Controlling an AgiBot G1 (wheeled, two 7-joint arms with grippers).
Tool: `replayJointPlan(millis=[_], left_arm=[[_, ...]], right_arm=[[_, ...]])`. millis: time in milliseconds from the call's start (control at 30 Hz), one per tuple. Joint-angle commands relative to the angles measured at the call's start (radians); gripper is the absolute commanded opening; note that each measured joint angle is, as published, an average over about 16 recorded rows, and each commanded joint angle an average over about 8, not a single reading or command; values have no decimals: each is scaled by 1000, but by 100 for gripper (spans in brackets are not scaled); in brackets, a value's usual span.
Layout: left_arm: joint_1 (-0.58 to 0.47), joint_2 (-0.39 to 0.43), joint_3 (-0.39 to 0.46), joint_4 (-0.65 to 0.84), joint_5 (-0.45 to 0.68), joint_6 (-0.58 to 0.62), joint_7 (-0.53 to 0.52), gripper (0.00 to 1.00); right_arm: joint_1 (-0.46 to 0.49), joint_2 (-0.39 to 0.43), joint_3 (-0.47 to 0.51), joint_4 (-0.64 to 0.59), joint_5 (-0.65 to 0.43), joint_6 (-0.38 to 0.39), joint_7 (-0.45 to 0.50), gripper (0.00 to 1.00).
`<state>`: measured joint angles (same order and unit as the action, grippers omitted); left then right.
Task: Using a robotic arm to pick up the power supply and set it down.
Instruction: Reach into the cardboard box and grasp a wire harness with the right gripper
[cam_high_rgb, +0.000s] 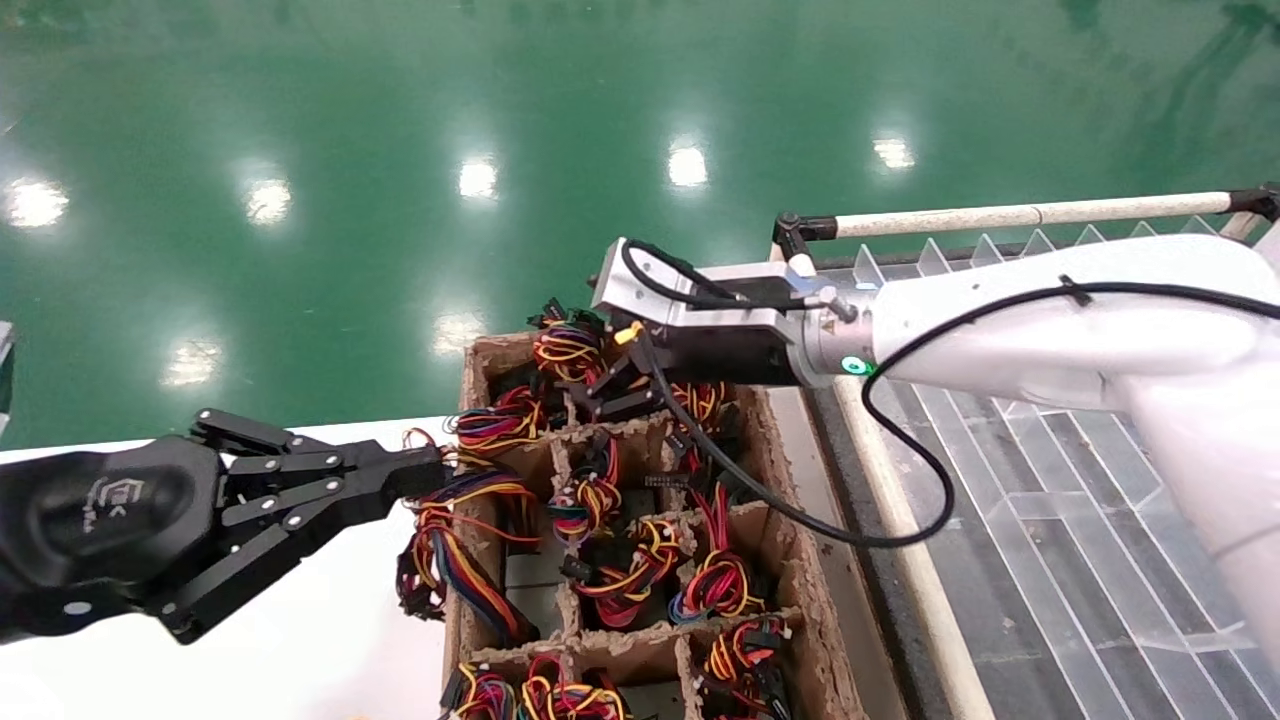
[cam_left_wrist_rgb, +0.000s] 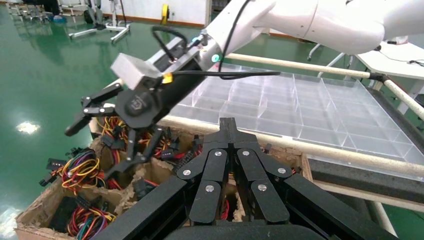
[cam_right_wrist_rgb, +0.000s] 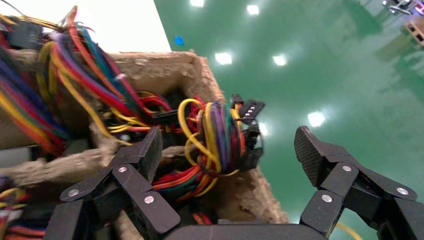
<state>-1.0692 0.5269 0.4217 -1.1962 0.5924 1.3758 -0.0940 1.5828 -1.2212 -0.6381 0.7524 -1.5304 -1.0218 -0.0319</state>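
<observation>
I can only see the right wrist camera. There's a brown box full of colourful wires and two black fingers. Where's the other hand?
Observer: The left gripper is at the left side of the cardboard box. It is shut, with its tip against a loose wire bundle.
Operator: Is there anywhere to put stuff?
Observer: Yes, a clear divided tray lies just right of the box.
Operator: How does my hand look from outside?
Observer: The left wrist camera shows the right gripper hanging open over the box's far corner, and a green light glows on its wrist.
</observation>
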Motion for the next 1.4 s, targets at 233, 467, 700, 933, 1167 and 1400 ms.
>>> replayJointPlan(millis=[233, 467, 700, 933, 1167, 1400], left_arm=[[0, 0, 0, 0, 0, 0, 0, 0], [0, 0, 0, 0, 0, 0, 0, 0], [0, 0, 0, 0, 0, 0, 0, 0], [0, 0, 0, 0, 0, 0, 0, 0], [0, 0, 0, 0, 0, 0, 0, 0], [0, 0, 0, 0, 0, 0, 0, 0]], right_arm=[[42, -57, -15, -100, -28, 21, -56, 0], [56, -69, -25, -131, -39, 13, -76, 0], [64, -74, -35, -138, -51, 6, -79, 0], [66, -73, -44, -125, -64, 6, -73, 0], [71, -59, -45, -90, -65, -4, -63, 0], [88, -27, -38, -12, -57, -33, -38, 0]])
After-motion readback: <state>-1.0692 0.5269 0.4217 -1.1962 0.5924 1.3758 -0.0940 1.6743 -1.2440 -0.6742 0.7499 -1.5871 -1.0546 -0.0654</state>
